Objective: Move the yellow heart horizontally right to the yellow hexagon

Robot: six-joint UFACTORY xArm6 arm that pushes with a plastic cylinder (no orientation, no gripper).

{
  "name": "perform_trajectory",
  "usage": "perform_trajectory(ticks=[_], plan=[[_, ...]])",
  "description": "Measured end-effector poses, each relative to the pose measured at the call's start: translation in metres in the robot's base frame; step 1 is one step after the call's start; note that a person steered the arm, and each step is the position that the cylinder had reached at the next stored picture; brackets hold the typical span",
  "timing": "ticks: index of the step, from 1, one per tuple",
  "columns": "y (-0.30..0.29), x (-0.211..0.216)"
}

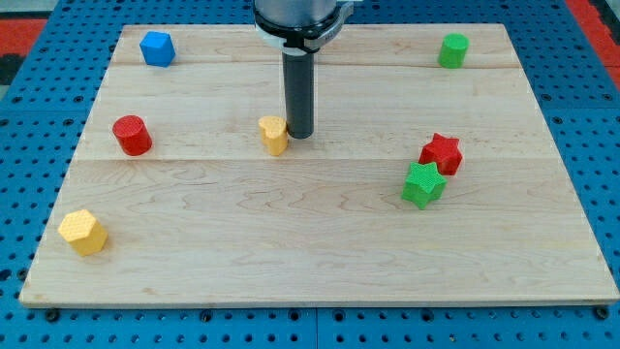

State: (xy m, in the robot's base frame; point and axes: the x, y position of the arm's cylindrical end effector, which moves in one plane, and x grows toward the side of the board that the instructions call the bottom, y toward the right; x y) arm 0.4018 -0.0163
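Observation:
The yellow heart lies on the wooden board a little left of centre, in the upper half. My tip stands just to the heart's right, touching or almost touching its right side. The yellow hexagon lies near the board's lower left corner, far to the left of and below the heart.
A red cylinder lies left of the heart. A blue block sits at the upper left, a green cylinder at the upper right. A red star and a green star touch at the right.

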Motion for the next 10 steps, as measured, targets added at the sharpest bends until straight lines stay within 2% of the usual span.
perform_trajectory(ticks=[2,3,4,5,6,7,8,9,10], plan=[[-0.024,-0.016],[-0.043,-0.009],[-0.053,0.008],[-0.038,0.055],[-0.043,0.002],[-0.083,-0.021],[-0.065,0.051],[-0.038,0.087],[-0.068,0.087]])
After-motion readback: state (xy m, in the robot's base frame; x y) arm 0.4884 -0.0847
